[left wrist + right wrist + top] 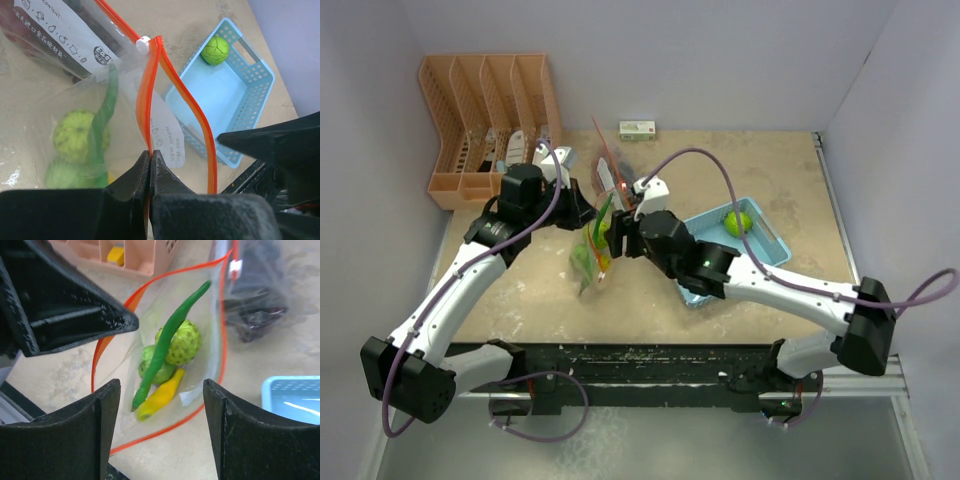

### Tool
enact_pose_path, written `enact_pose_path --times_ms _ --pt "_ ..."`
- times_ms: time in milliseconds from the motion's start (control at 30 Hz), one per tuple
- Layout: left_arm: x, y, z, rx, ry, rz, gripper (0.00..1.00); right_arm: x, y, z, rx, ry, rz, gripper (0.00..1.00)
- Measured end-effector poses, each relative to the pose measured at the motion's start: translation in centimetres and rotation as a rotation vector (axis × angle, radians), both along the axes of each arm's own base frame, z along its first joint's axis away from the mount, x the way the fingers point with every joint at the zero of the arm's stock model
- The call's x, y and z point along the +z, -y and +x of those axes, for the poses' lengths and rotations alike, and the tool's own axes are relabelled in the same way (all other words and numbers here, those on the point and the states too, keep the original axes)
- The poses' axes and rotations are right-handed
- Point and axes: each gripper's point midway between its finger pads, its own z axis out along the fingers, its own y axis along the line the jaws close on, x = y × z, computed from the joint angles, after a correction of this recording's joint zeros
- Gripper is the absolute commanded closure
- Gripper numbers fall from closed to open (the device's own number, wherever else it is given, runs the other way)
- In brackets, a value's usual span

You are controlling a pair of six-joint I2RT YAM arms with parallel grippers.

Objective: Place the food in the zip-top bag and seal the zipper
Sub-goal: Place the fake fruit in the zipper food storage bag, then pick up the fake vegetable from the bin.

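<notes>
The clear zip-top bag (590, 258) hangs at mid-table with its mouth open. My left gripper (150, 156) is shut on the orange-red zipper strip (148, 100) of one lip, near the white slider (143, 45). Inside the bag lie a long green pepper (170, 340), a bumpy green fruit (184, 344), another green fruit (151, 369) and a yellow banana (161, 395). My right gripper (162, 390) is open and empty, over the bag's mouth. A round green fruit (738, 221) sits in the light-blue basket (765, 250). Dark red-purple food (260, 310) lies under clear plastic beyond the slider.
An orange slotted rack (490, 125) stands at the back left. A small white box (637, 129) lies by the back wall. The basket (235, 105) is right of the bag. Walls close the left, back and right sides.
</notes>
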Motion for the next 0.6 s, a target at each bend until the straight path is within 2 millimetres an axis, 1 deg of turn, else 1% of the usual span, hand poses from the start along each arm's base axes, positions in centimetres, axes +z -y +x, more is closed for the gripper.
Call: enact_pose_path --times_ms 100,200,233,300,367,400,433,467,533,600 --pt "0.0 0.0 0.0 0.000 0.000 0.000 1.00 2.6 2.1 0.2 -0.066 0.032 0.012 0.24" --pt "0.0 0.0 0.0 0.000 0.000 0.000 1.00 5.0 4.7 1.6 -0.181 0.045 0.006 0.21" --pt "0.0 0.0 0.0 -0.001 0.000 0.000 1.00 5.3 5.6 2.2 -0.221 0.037 0.001 0.22" --pt "0.0 0.0 0.0 -0.003 -0.001 -0.001 1.00 5.0 8.9 4.4 -0.347 -0.012 -0.018 0.23" --pt "0.0 0.0 0.0 -0.003 -0.001 -0.001 1.00 3.5 12.7 6.9 -0.481 -0.073 -0.048 0.23" --pt "0.0 0.0 0.0 -0.003 -0.001 -0.001 1.00 2.0 15.4 8.2 -0.567 -0.118 -0.077 0.23" --pt "0.0 0.0 -0.1 -0.003 0.000 -0.002 1.00 0.6 17.2 8.9 -0.624 -0.155 -0.106 0.23" --pt "0.0 0.0 -0.1 -0.003 0.000 -0.002 1.00 -1.4 19.7 9.7 -0.695 -0.208 -0.142 0.23" --pt "0.1 0.0 -0.1 -0.003 0.003 -0.002 1.00 -4.7 23.0 9.9 -0.780 -0.291 -0.204 0.23" --pt "0.2 0.0 -0.1 -0.003 0.005 -0.003 1.00 -7.8 25.1 9.4 -0.826 -0.373 -0.249 0.23"
